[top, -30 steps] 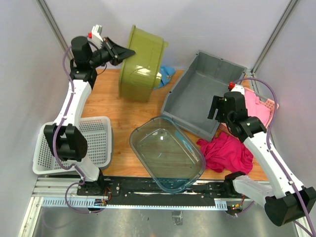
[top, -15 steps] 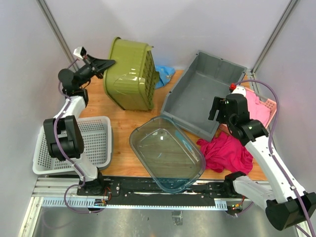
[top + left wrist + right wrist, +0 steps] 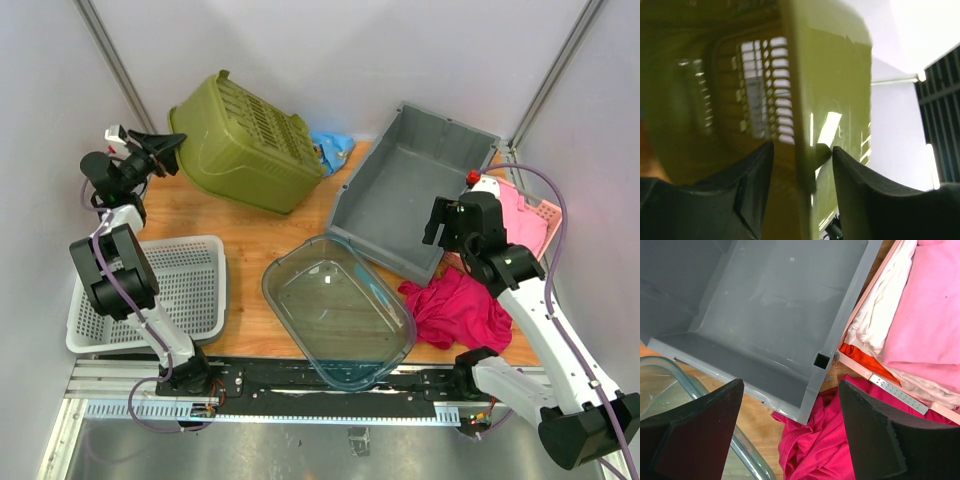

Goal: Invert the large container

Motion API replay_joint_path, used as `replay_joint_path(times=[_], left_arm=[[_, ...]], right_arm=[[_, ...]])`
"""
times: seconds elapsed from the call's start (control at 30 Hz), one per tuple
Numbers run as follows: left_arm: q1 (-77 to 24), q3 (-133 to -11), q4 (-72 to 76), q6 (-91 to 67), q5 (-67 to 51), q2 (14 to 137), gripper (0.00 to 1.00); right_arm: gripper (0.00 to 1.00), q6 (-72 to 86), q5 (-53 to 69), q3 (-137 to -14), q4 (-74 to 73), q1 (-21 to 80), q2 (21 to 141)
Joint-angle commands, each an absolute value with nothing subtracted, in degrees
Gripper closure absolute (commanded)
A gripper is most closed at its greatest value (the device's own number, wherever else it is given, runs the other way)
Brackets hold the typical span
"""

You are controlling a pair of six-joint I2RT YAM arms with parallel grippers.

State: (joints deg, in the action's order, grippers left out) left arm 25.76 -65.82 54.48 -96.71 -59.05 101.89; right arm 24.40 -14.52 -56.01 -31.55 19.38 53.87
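Releasing olive basket (image 3: 245, 150) rim, seemingly: left jaws

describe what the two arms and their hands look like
Both the left arm and right arm have white links, black joints and a purplish-grey cable looping alongside. The right wrist carries a small red cap. The left hand and right hand each have two broad matte black fingers tapering toward the tips.

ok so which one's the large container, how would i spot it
Look to the far left corner of the wooden table, behind the white mesh basket. The olive-green basket sits tipped over there, the left gripper releasing its rim. It's the only green, slotted tub; the grey bin beside it has solid walls.
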Motion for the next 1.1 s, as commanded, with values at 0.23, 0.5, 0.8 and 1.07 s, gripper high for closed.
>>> replay_joint_path(times=[0.23, 0.5, 0.8, 1.07], left_arm=[[25.93, -82.88, -14.36, -43.95, -47.04, 104.02, 0.25], [25.93, -91.77, -31.32, -31.85, -26.0, 100.95, 0.02], [19.79, -95.4, -33.89, -24.51, -6.04, 91.7, 0.01], [-6.54, -95.3, -41.36, -15.57, 19.18, 87.72, 0.01]], right_arm=[[0.22, 25.67, -14.37, -55.64, -31.93, 20.22, 53.33], [0.21, 25.71, -13.9, -55.05, -31.95, 20.24, 53.07], [0.22, 25.7, -13.23, -54.86, -31.9, 20.21, 52.86], [0.21, 26.29, -13.06, -53.78, -31.44, 20.21, 52.47]])
